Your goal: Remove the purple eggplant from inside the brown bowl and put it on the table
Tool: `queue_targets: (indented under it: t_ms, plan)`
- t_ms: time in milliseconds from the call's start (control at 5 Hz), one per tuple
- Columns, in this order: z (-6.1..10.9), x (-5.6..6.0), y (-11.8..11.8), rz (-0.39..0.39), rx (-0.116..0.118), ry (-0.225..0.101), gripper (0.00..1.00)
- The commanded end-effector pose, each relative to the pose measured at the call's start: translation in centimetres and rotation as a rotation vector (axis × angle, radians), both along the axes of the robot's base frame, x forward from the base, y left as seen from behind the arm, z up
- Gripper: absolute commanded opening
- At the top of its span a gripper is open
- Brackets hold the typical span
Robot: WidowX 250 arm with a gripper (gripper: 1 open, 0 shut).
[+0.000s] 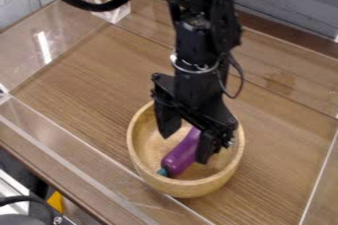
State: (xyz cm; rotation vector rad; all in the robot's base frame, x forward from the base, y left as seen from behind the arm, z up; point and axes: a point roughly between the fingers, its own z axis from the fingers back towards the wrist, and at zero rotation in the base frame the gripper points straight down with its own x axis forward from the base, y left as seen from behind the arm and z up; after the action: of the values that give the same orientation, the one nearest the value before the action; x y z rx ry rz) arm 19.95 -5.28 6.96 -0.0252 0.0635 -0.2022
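Observation:
The purple eggplant [181,154] lies inside the brown bowl [142,148] near the front of the table [93,76], its teal stem end toward the bowl's front wall. My gripper [188,140] points straight down into the bowl, open, its two black fingers [165,120] standing on either side of the eggplant's upper end. The fingers hide part of the eggplant. I cannot tell whether they touch it.
Clear acrylic walls [79,165] run along the table's edges, close to the bowl's front and left. A small clear acrylic stand [109,4] sits at the back left. The arm's black column [199,22] rises above the bowl.

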Motion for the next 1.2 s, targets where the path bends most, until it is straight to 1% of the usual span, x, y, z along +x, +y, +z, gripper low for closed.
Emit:
queue_targets:
  t_ms: [0, 200, 400, 800, 1000]
  plan:
    - [0.6, 0.3, -0.9, -0.007, 0.005, -0.040, 1.00]
    - [0.4, -0.5, -0.6, -0.010, 0.011, -0.042, 1.00]
    - [0.3, -1.1, -0.3, -0.009, 0.013, -0.052, 1.00]
    - [-1.7, -0.8, -1.7, 0.035, 0.014, -0.072, 1.00]
    - [-1.5, -1.1, -0.9, 0.024, 0.015, -0.080, 1.00]
